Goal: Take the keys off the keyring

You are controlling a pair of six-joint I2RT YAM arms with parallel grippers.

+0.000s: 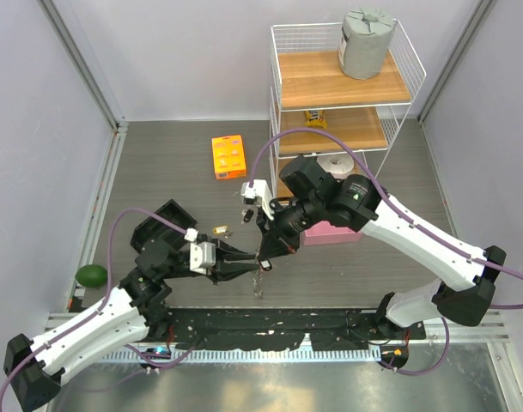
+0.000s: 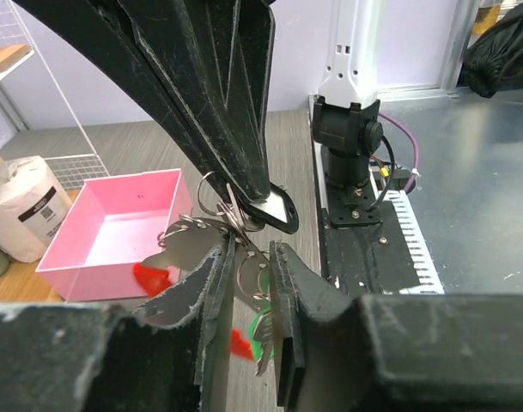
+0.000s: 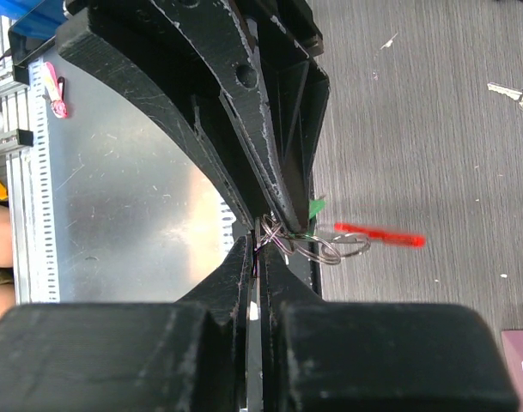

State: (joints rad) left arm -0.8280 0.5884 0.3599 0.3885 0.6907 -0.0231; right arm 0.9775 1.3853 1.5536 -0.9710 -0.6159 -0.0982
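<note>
The keyring [image 1: 260, 268] hangs in the air between my two grippers, above the table's near edge. My left gripper [image 1: 249, 264] reaches in from the left and is closing on its wire rings [image 2: 244, 257]. A green-tagged key [image 2: 261, 330] and the red strap fob [image 2: 149, 276] dangle below. My right gripper [image 1: 264, 252] comes down from the right and is shut on a dark-headed key [image 2: 274, 210] that is still on the ring. In the right wrist view the rings [image 3: 325, 245] and the fob [image 3: 380, 234] stick out sideways from my right gripper [image 3: 261, 249].
Two loose keys lie on the table, one yellow-headed [image 1: 220, 230] and one black-headed. An orange box [image 1: 229, 156] lies behind them. A pink tray [image 1: 331, 234] sits right of the grippers, with a wire shelf [image 1: 343, 103] behind it. A green fruit [image 1: 91, 275] lies at the far left.
</note>
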